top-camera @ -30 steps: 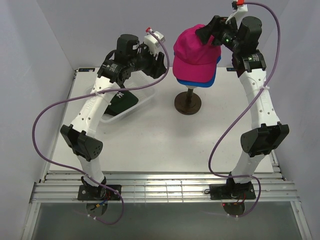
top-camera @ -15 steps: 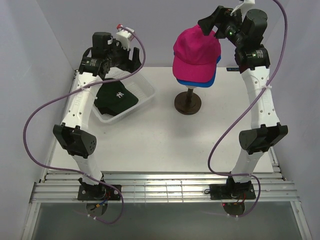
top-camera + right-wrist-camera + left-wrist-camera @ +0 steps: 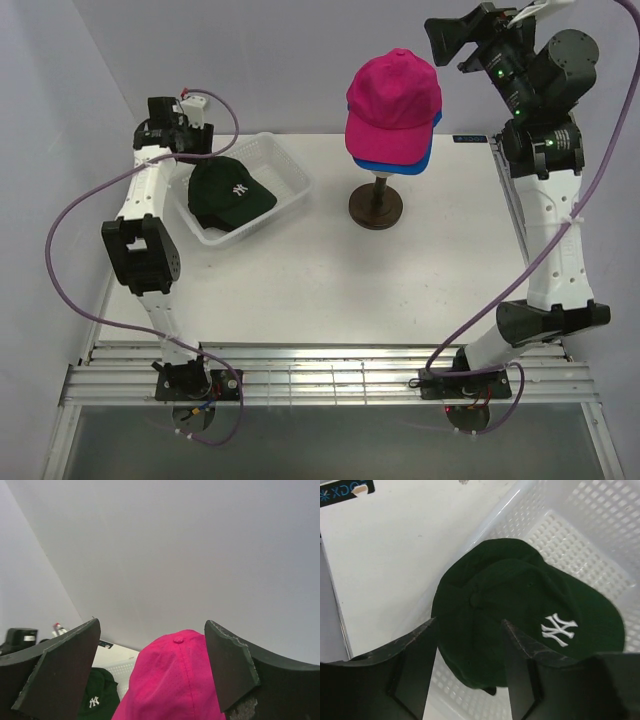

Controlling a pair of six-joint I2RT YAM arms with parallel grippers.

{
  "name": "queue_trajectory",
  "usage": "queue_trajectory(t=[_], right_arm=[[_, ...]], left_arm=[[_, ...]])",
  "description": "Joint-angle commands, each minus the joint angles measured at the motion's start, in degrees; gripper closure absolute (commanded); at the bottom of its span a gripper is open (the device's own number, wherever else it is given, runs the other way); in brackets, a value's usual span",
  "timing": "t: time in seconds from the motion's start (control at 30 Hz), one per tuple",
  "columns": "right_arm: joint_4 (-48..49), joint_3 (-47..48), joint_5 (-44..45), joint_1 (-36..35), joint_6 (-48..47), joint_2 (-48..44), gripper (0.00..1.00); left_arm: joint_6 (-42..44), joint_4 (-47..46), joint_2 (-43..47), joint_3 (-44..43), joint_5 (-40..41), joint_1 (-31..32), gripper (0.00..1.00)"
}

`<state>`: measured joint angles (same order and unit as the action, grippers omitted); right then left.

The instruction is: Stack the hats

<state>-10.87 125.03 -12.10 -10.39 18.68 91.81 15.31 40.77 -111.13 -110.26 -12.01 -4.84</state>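
A magenta pink hat (image 3: pixel 392 95) sits on top of a blue hat (image 3: pixel 405 161), both on the mannequin head over its dark stand (image 3: pixel 375 207). A dark green hat with a white NY logo (image 3: pixel 231 193) lies in the white mesh basket (image 3: pixel 291 166). My left gripper (image 3: pixel 185 150) hangs open over the basket's far left side. In the left wrist view the left gripper (image 3: pixel 469 624) frames the green hat (image 3: pixel 520 597) below without gripping it. My right gripper (image 3: pixel 452 36) is open, high to the right of the pink hat (image 3: pixel 175 680), holding nothing.
The basket (image 3: pixel 600 520) stands at the table's back left with its mesh walls around the green hat. White walls close in the back and both sides. A small label (image 3: pixel 466 139) lies on the table at the back right.
The left arm swung left and down from near the basket's right edge to over the basket. The right gripper rose up and right, away from the pink hat's crown. The hats stayed put.
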Motion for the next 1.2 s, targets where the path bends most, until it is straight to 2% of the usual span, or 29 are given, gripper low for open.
queue_trajectory(t=[0.0, 0.07, 0.2, 0.3, 0.33, 0.4, 0.6, 0.73, 0.83, 0.97, 1.0, 1.03, 1.1, 1.17], right_arm=[[3.4, -4.09, 0.23, -0.59, -1.8, -4.61, 0.1], [3.32, -6.02, 0.49, -0.77, -2.68, -6.8, 0.11], [3.58, -10.59, 1.81, -0.86, -3.82, -9.45, 0.11], [3.14, -10.86, 0.94, -0.86, -3.82, -9.81, 0.11], [2.79, -10.6, 0.67, -1.03, -3.82, -9.72, 0.11], [1.83, -9.99, 0.5, -1.29, -4.0, -9.63, 0.11], [-2.04, -6.39, -0.46, -6.65, -12.33, -9.98, 0.11], [-4.51, -7.43, -2.31, -15.68, -26.1, -11.56, 0.11], [-3.11, -13.92, -0.65, -23.77, -33.86, -13.76, 0.11], [5.05, -27.97, 4.35, -34.85, -51.14, -20.26, 0.1], [10.55, -34.18, 7.84, -37.39, -53.98, -21.49, 0.1], [14.0, -37.03, 9.53, -42.2, -56.53, -23.24, 0.1], [23.73, -42.47, 16.12, -46.71, -63.13, -24.48, 0.07], [31.05, -51.87, 21.47, -52.96, -68.75, -25.54, 0.06]], left_arm=[[1.74, -1.58, -3.38, -2.5, 2.16, -0.08, 0.39], [1.65, -0.7, -5.41, -2.6, 2.25, -0.52, 0.45], [1.65, -0.17, -6.82, 1.43, 2.08, -0.52, 0.48], [0.95, -1.57, -6.38, 3.11, 2.61, -0.43, 0.69], [0.43, -1.75, -6.03, 3.21, 2.43, -0.52, 0.85], [-0.28, -1.75, -4.72, 2.77, 1.73, -0.52, 1.0], [-4.13, -0.87, 2.57, -1.18, -4.77, -0.52, 1.0], [-8.53, -2.45, 8.63, -3.38, -8.72, -0.52, 1.0], [-11.88, -2.98, 12.33, -4.61, -11.8, -0.52, 1.0], [-14.6, -2.81, 15.67, -7.42, -13.65, -0.52, 1.0], [-14.78, -2.63, 16.2, -8.91, -14.0, -0.43, 1.0], [-14.78, -2.11, 16.56, -9.79, -14.61, -0.52, 1.0], [-17.33, -1.49, 17.79, -11.64, -15.41, -0.52, 1.0], [-19.69, -0.44, 18.58, -14.45, -17.6, -0.52, 1.0]])
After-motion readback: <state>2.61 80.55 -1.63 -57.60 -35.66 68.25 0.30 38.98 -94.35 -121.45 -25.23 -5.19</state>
